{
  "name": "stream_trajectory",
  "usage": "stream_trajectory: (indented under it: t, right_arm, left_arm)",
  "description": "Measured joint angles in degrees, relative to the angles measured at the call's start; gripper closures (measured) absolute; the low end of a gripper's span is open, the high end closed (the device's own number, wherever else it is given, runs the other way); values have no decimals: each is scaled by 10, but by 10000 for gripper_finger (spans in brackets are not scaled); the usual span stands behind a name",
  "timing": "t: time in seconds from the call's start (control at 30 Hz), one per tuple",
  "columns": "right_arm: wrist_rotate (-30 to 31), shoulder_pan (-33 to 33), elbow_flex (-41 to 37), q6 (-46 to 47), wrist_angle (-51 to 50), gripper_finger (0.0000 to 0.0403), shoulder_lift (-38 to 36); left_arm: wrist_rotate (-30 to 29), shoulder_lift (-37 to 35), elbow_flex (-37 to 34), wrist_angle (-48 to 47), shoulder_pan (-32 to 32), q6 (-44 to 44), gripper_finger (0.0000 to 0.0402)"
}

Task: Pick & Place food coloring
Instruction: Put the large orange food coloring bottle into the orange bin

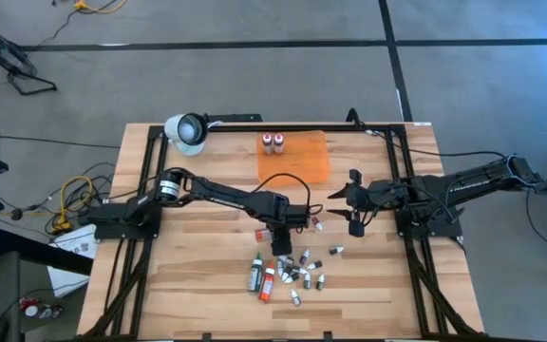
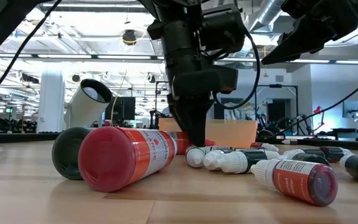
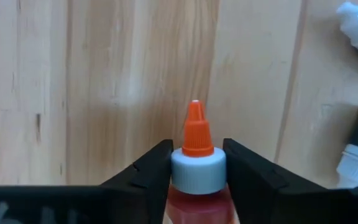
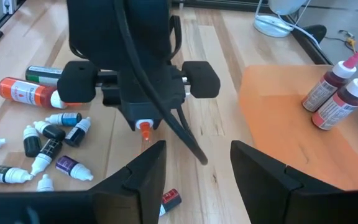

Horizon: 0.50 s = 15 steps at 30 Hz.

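My left gripper (image 1: pixel 281 245) points steeply down at the far edge of the bottle pile (image 1: pixel 288 274) and is shut on a large red food coloring bottle (image 3: pixel 197 205) with a white cap and an orange tip (image 4: pixel 144 129). Several more bottles lie on their sides on the wood: large orange and green ones (image 4: pixel 27 92) and tiny droppers (image 4: pixel 48 146). Two red bottles (image 4: pixel 337 93) stand upright on the orange mat (image 1: pixel 302 163). My right gripper (image 4: pixel 197 149) hangs open above the table, right of centre, with nothing between its fingers. My left gripper pinches the red bottle's white cap (image 3: pixel 196 173) between its two fingers (image 3: pixel 157 163), one on each side. The fingers come from above, pointing steeply down, and lie across the bottle. The orange tip sticks out beyond them. Whether the bottle is off the wood I cannot tell.
A white lamp-like device (image 1: pixel 186 131) sits at the far left corner of the table. A lone small bottle (image 4: pixel 169 199) lies below my right gripper. A large orange bottle (image 2: pixel 126 155) lies at the near side of the pile. Bare wood (image 1: pixel 188 256) stretches left of the pile.
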Motion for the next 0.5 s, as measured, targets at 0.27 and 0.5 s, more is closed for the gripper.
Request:
stream_trajectory:
  t: [0.27, 0.5]
  right_arm:
    - [-1, 0, 0, 1, 0, 230, 0]
    - [-1, 0, 0, 5, 0, 230, 0]
  left_arm:
    - [-4, 0, 0, -5, 0, 8, 281]
    - [-43, 0, 10, 5, -1, 30, 285]
